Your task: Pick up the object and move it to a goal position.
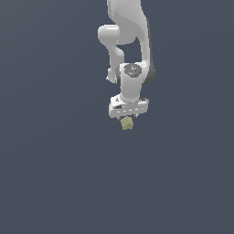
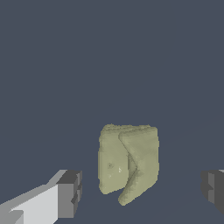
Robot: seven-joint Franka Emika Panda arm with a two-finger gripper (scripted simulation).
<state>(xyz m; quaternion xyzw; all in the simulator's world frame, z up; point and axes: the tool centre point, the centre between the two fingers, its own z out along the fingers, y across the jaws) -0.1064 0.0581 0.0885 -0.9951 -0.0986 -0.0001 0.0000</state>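
- Object (image 1: 127, 123): an olive-yellow, ridged lump, sits directly under the white arm (image 1: 130, 55), just below the tool (image 1: 127, 115).
- Tool: open. In the wrist view its fingers (image 2: 70, 193) stand on either side of the object (image 2: 127, 162), each with a clear gap; no contact seen.
- Whether the object rests on the grey desk (image 1: 55, 173) cannot be told.
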